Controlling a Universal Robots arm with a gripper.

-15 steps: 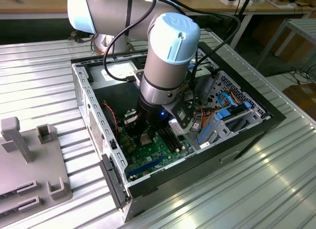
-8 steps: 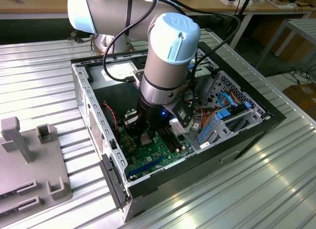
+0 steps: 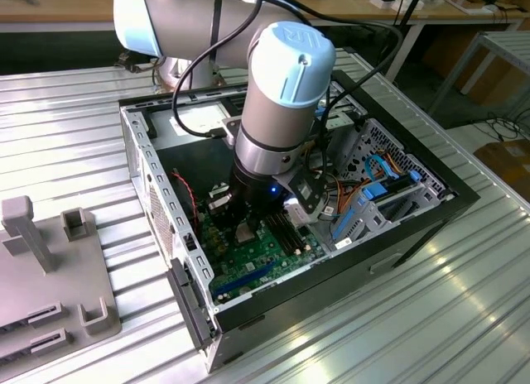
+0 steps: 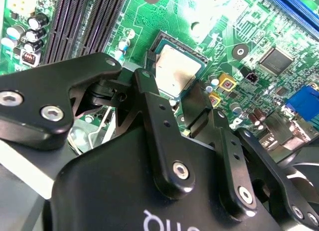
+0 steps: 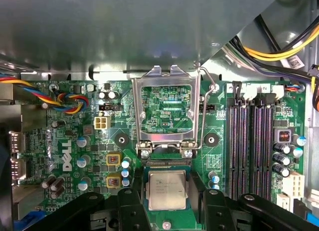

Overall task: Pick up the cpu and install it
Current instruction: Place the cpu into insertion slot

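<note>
Arm: the arm (image 3: 281, 86) reaches down into an open case (image 3: 141, 152) that lies on a ribbed metal table (image 3: 66, 136).
Gripper: the gripper (image 3: 244, 223) is low over the green board (image 3: 273, 252), near the middle of the case.
Jaws: narrow, drawn in to the width of the cpu. In both wrist views the black fingers (image 5: 130, 208) (image 4: 149, 106) sit against two opposite edges of the chip.
Cpu: the cpu (image 5: 167, 190) (image 4: 177, 71) is between the fingers with its silver face up, and lies over the black-framed socket (image 5: 167, 164) (image 4: 154, 47). I cannot tell whether it is fully seated.
Tilt: in the first wrist view the cpu looks square to the socket and flat.
Plate: the metal load plate (image 5: 166, 74) is swung open and stands up from the far edge of the socket. Board shows through its window.
Slots: dark memory slots (image 5: 251, 141) (image 4: 84, 22) run beside the socket, apart from it.
Wires: a coloured bundle (image 5: 65, 101) crosses one corner of the board, and yellow cables (image 5: 279, 52) hang at the opposite side.
Outside: a grey fixture (image 3: 41, 268) sits on the table at the exterior view's left, well apart from the case.
</note>
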